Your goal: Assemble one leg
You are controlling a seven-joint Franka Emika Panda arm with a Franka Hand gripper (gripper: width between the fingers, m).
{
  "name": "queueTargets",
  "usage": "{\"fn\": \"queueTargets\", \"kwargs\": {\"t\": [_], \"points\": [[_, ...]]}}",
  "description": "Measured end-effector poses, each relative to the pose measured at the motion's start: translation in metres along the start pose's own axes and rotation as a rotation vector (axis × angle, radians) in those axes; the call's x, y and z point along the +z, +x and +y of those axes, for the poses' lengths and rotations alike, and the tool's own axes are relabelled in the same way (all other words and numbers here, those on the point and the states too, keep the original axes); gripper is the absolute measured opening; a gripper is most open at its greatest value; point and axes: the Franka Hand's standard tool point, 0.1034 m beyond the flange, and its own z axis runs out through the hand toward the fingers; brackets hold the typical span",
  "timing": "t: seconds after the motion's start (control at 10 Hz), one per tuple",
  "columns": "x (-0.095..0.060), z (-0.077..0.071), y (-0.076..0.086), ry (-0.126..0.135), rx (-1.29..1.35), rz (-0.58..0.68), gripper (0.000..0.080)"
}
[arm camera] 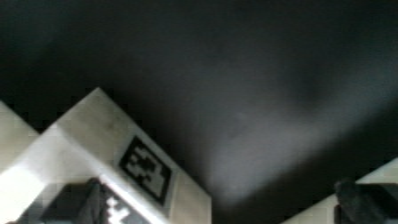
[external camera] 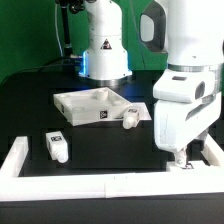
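Observation:
In the exterior view my gripper (external camera: 180,160) hangs low over the black table at the front right, close to the white rim. One leg (external camera: 130,117), a stubby white peg, lies against the right side of the large white square panel (external camera: 98,104). A second leg (external camera: 57,147) with a square tag lies at the front left. In the wrist view my gripper (arm camera: 228,205) is open, with dark table between the fingers. A white tagged piece (arm camera: 143,170) sits right beside one finger (arm camera: 80,205). I cannot tell if it is a leg.
A low white rim (external camera: 20,158) runs round the table's front and sides. The arm's base (external camera: 103,45) stands at the back behind the panel. My bulky white wrist (external camera: 188,100) hides the table's right part.

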Motion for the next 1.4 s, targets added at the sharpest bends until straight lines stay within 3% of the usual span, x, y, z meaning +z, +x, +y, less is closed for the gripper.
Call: {"fn": "queueTargets", "kwargs": {"t": [0.6,0.9,1.4], "points": [[0.001,0.002,-0.008,-0.041,0.001,0.045,0.0648],[-0.003,-0.005,-0.033,-0.030,0.002,0.027,0.0648],[-0.004,-0.012,-0.040,-0.021,0.012,0.017,0.0648]]}}
